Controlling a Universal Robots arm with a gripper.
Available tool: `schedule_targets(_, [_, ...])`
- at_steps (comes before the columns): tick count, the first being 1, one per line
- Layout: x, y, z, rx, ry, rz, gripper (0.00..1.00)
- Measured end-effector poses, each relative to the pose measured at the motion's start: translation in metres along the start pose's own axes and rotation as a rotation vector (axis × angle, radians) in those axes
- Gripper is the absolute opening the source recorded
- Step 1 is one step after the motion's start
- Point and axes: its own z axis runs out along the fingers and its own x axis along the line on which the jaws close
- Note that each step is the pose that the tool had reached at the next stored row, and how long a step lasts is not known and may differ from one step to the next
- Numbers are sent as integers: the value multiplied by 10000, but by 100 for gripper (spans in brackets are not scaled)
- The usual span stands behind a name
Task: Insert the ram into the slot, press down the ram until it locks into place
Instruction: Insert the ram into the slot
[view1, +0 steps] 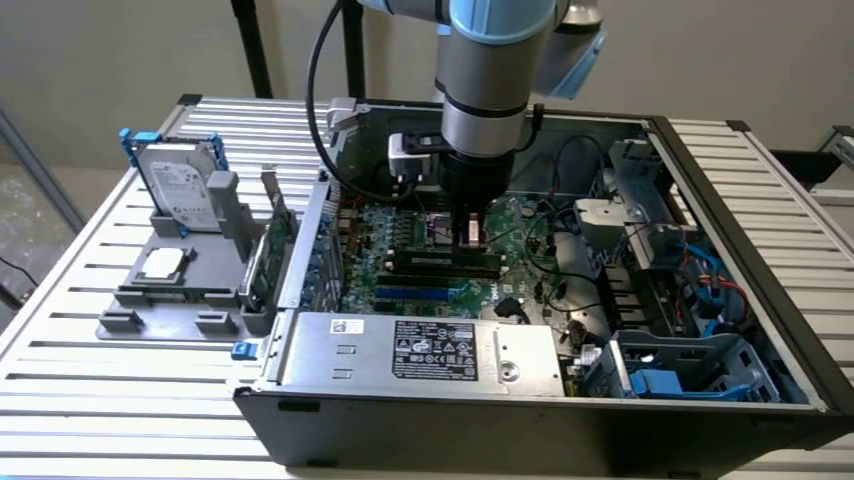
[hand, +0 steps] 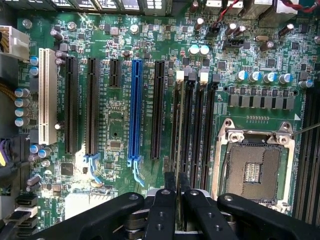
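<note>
My gripper reaches down into the open computer case onto the motherboard's memory sockets. In the wrist view its two black fingers stand close together around the ram. The ram is seen edge-on as a thin pale-green strip. It stands in the slot, the memory socket nearest the blue one, and runs the slot's whole length. Three more alike black sockets lie parallel beside it, with latches at their far ends. In the exterior view the ram lies low on the board beneath the fingers.
A blue socket and black expansion sockets lie to one side of the slot, the open processor socket to the other. Power supply, cables and case walls hem the board in. A hard drive stands on a grey fixture outside.
</note>
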Motion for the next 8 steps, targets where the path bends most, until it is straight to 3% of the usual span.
schedule_targets(8, [0,0,35,15,2,0,13])
